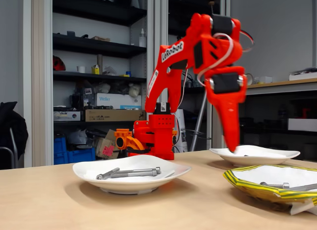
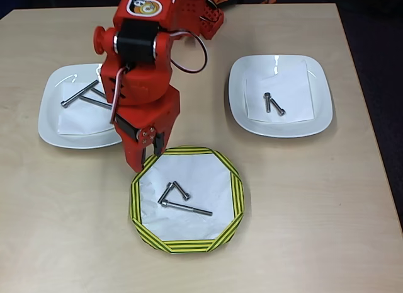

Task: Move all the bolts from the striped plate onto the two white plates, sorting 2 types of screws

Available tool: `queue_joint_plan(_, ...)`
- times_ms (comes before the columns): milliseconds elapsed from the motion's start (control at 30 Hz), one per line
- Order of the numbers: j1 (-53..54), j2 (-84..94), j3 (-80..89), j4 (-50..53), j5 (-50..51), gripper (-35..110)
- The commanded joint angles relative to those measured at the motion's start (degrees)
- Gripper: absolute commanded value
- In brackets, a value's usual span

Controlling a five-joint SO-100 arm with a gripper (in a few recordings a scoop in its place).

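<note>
The overhead view gives the full layout on the table (image 2: 302,211). The striped plate (image 2: 234,186) sits at lower centre of the frame and holds three bolts: one long bolt (image 2: 187,208) and two short bolts (image 2: 179,190), all meeting near the plate's middle. The left white plate (image 2: 50,116), at upper left, carries three long bolts (image 2: 79,95), partly covered by the arm (image 2: 141,72). The right white plate (image 2: 318,113), at upper right, holds two short bolts (image 2: 273,104) lying side by side.

The gripper (image 2: 141,157) hangs over the upper-left rim of the striped plate. Its jaws are open with nothing seen between them, though the tips are hard to make out from above.

The fixed view shows the scene from table height. There the gripper (image 1: 232,141) points down, motion-blurred, its tip in line with the far white plate (image 1: 277,155); whether it is clenched cannot be told here. The near white plate (image 1: 94,170) shows its long bolts (image 1: 133,173) clearly. The striped plate (image 1: 247,183) is cut off at the right edge, its contents mostly hidden behind the rim.
</note>
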Motion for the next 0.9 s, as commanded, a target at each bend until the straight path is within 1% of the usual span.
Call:
queue_joint_plan(0,-2.9,-0.3,-1.5,-6.4,6.7,14)
queue_joint_plan(67,-4.1,-1.5,-1.6,-10.7,9.4,15)
queue_joint_plan(167,-5.3,-3.4,-1.7,-17.5,10.3,16)
queue_joint_plan(267,-6.2,-5.4,-2.1,-18.5,8.6,16)
queue_joint_plan(433,-6.7,-8.2,-2.0,-20.3,-0.7,13)
queue_joint_plan(633,-6.6,-10.3,-1.8,-18.1,-12.4,14)
queue_joint_plan(733,-6.1,-11.5,-2.1,-17.9,-16.8,14)
queue_joint_plan(867,-5.7,-15.2,-6.0,-17.8,-19.8,12)
